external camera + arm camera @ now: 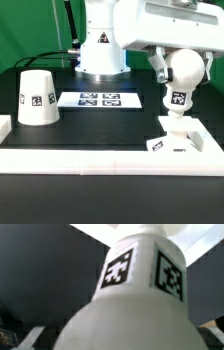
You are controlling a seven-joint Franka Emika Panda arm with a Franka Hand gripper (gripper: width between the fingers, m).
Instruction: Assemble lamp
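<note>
The exterior view is evenly bright and fairly sharp; the wrist view's close bulb (130,314) looks blurred.

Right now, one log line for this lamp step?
bulb held at base's top | gripper closed on bulb head | shade apart, exterior view's left

Glossy white plastic bulb (184,67), matt white shade (37,97), matt black table (100,130)
</note>
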